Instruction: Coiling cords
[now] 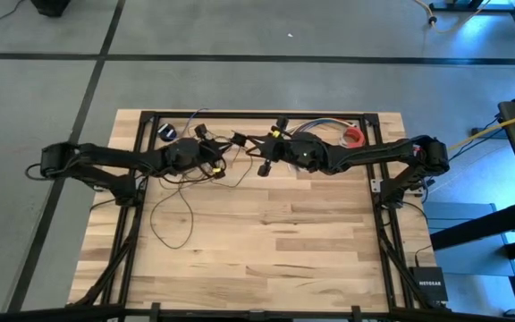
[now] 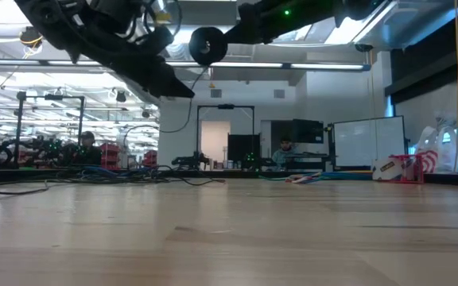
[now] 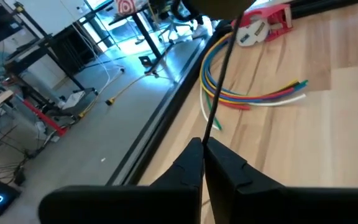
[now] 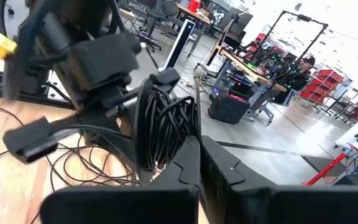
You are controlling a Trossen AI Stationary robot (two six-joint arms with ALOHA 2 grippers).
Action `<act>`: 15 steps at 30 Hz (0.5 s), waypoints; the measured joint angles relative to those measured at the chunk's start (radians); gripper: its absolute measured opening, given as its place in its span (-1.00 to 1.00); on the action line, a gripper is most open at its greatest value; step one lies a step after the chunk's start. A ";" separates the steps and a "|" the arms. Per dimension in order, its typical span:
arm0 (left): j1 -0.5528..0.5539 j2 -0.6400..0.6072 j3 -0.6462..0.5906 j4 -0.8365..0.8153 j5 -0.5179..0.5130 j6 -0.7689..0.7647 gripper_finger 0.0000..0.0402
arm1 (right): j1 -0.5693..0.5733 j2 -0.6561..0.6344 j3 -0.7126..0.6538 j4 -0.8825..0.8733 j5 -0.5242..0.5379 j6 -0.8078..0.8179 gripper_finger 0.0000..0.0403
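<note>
The cord is a thin dark wire. Part of it is wound into a tight black coil point(image 4: 165, 124) on a spool, on whose rim my right gripper point(image 4: 199, 149) is shut above the table's far middle. A single strand point(image 3: 219, 87) runs from that side to my left gripper point(image 3: 202, 148), which is shut on it. The two grippers point(image 1: 236, 139) point(image 1: 257, 150) are close together, raised clear of the table. The rest of the cord lies in loose loops point(image 1: 173, 215) on the table below and to the left. My left gripper pinches one strand of the cord point(image 3: 209, 132) between its two fingertips. The strand runs straight and taut away from the fingers toward the right arm, clear of the table. My right gripper pinches the coil's spool by its thin rim point(image 4: 178, 154), with no turns between the two fingers. The coil stands upright past the fingertips, lifted clear of the table, with loose cord trailing down from it.
A bundle of multicoloured wires point(image 3: 253, 96) lies at the table's far right beside a red-and-white tape dispenser point(image 3: 265, 22). Both arms' frames and posts line the table's left and right edges point(image 1: 378, 192). Bare wood fills the near half point(image 1: 275, 259).
</note>
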 joint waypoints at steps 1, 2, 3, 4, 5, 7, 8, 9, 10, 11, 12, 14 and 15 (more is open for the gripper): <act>-0.001 -0.015 0.000 -0.020 0.000 -0.001 -0.99 | 0.000 0.000 0.000 -0.002 0.000 0.001 -0.97; -0.001 -0.029 0.000 -0.035 0.001 -0.001 -0.99 | 0.000 0.000 0.000 -0.006 -0.001 0.004 -0.97; 0.000 -0.043 0.000 -0.042 0.000 0.000 -0.98 | 0.000 0.000 0.000 -0.010 0.000 0.005 -0.97; 0.000 -0.057 0.000 -0.046 -0.001 0.003 -0.98 | 0.000 0.000 0.001 -0.019 0.000 0.005 -0.97; 0.000 -0.070 0.000 -0.047 -0.001 0.011 -0.97 | 0.000 -0.001 0.001 -0.028 0.000 0.005 -0.97; 0.000 -0.099 0.000 -0.047 -0.001 0.037 -0.98 | 0.000 -0.001 0.002 -0.043 -0.001 0.005 -0.97; 0.000 -0.115 0.000 -0.050 -0.001 0.053 -0.99 | 0.000 -0.001 0.002 -0.049 0.000 0.006 -0.97; 0.000 -0.131 0.000 -0.053 -0.001 0.059 -0.99 | 0.000 -0.001 0.002 -0.052 -0.001 0.007 -0.97; 0.000 -0.148 0.000 -0.053 0.000 0.062 -0.99 | 0.000 -0.001 0.002 -0.056 -0.001 0.009 -0.97; 0.000 -0.167 0.000 -0.069 0.000 0.062 -0.99 | 0.000 -0.001 0.002 -0.059 -0.001 0.011 -0.97; -0.001 -0.187 0.000 -0.097 0.000 0.061 -0.98 | 0.000 -0.001 0.002 -0.061 0.000 0.012 -0.97; -0.004 -0.224 0.000 -0.135 0.003 0.057 -0.96 | 0.000 -0.001 0.002 -0.070 -0.001 0.012 -0.97; -0.005 -0.243 0.000 -0.148 0.006 0.054 -0.96 | 0.000 -0.001 0.002 -0.075 -0.001 0.004 -0.97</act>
